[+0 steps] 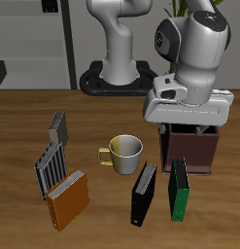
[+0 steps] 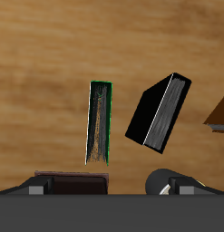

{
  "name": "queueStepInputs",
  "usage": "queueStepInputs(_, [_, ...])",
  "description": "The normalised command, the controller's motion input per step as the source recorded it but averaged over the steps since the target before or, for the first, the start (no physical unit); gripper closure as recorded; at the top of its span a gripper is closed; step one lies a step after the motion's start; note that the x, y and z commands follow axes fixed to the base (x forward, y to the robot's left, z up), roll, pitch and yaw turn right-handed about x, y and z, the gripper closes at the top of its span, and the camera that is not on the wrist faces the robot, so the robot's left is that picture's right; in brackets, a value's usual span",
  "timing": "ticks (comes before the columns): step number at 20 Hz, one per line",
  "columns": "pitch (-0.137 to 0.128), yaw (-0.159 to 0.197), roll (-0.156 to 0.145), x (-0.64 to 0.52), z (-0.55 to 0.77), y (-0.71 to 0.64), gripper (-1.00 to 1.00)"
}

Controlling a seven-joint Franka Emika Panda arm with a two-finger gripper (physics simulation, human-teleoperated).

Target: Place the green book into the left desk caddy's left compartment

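Standing on edge near the desk's [image 1: 24, 117] front edge, the green book [image 1: 178, 190] offers its spine for a pinch. It sits just in front of the left desk caddy [image 1: 192, 148], beside the black book [image 1: 144, 194]. Whether the jaws are open cannot be told.

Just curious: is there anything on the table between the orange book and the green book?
Yes: the black book stands between the orange book and the green book, clearest in the exterior view.
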Motion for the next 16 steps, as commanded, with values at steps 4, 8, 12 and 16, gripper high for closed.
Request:
queueStepInputs(4, [0.020, -0.013, -0.021, 0.08, -0.28, -0.05, -1.00])
queueStepInputs(8, [0.031, -0.020, -0.002, 0.07, -0.27, -0.03, -1.00])
queueStepInputs(12, [0.000, 0.027, 0.010, 0.04, -0.23, 0.05, -1.00])
queueStepInputs(16, [0.016, -0.007, 0.000, 0.04, -0.19, 0.06, -1.00])
